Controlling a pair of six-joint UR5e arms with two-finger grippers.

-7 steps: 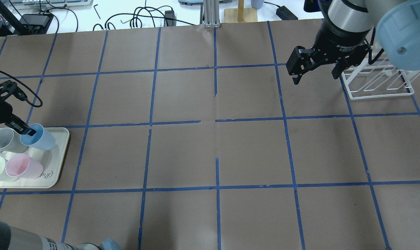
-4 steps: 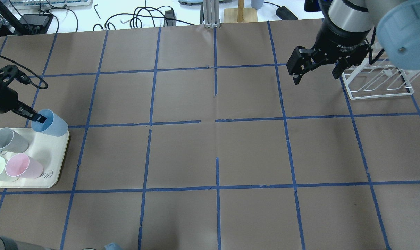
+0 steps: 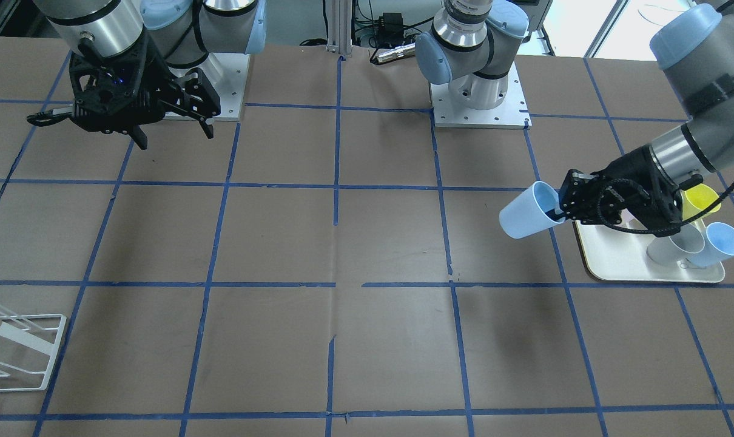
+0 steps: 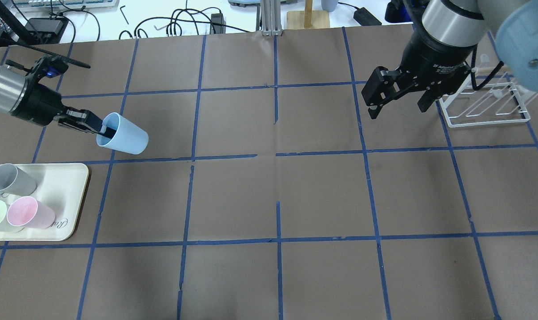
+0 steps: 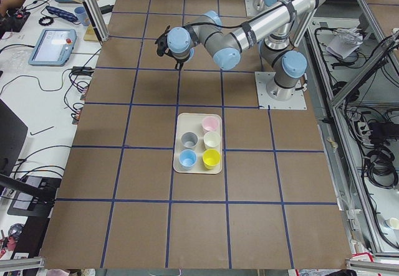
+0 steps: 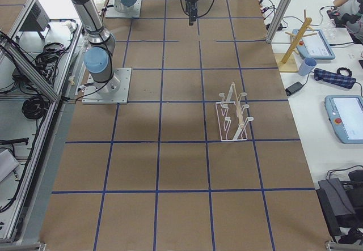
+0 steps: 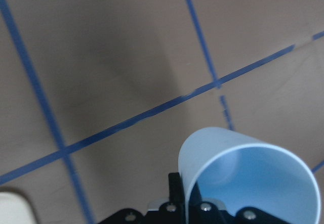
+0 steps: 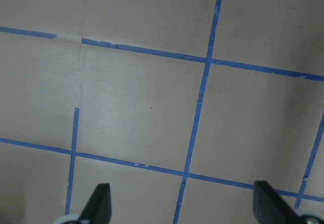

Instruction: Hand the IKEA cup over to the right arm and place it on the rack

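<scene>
The rack (image 3: 21,340) runs off the front-facing view's edge. The left wrist view crops the IKEA cup (image 7: 243,176) at its rim.

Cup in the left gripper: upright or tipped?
Tipped. The IKEA cup hangs nearly sideways, rim toward the left gripper, which pinches its wall, base pointing away.
</scene>
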